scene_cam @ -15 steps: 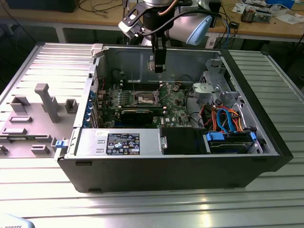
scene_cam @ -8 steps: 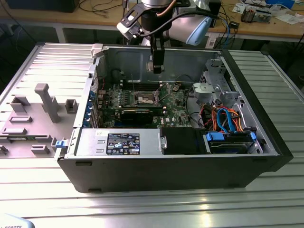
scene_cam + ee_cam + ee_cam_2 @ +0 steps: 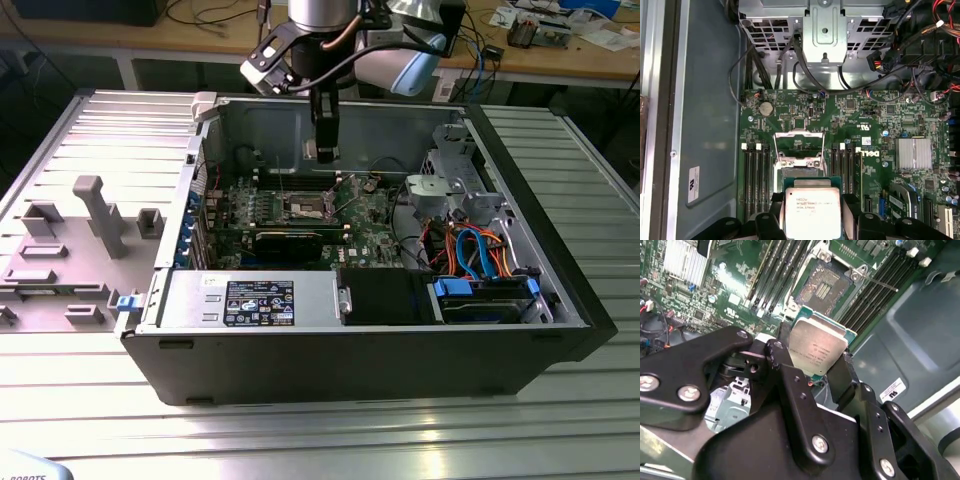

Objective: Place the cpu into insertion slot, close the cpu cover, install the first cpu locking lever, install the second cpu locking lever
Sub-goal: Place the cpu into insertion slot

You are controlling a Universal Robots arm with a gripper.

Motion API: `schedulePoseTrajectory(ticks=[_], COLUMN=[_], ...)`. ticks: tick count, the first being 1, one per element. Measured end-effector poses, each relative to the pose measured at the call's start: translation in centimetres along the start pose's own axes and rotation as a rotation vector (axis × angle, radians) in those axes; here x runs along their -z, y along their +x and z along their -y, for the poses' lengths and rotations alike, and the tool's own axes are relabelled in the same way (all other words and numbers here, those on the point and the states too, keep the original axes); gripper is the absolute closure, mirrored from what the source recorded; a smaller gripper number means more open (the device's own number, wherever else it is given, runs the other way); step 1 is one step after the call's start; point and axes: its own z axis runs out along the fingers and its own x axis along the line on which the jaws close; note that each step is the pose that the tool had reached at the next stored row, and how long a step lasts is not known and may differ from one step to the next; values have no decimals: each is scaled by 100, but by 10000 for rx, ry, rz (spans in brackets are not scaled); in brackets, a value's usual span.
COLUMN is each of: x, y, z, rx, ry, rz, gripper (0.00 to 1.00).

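While black two-finger gripper (image 3: 814, 355) grips flat square silver-topped cpu (image 3: 820, 342) above dark-pinned, silver-rimmed square insertion slot (image 3: 826, 287), I'd square edges w/ rim & keep it level, no tilt.

I see the silver-topped cpu (image 3: 812, 212) in my black gripper (image 3: 814, 362), green circuit board (image 3: 860, 110) just beyond it
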Motion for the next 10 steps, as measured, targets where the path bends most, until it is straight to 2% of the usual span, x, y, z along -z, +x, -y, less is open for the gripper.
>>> schedulePoseTrajectory(ticks=[10], x=[-8], y=[0], z=[9], rx=[-1], ry=[-5], rz=[-2], gripper=[46])
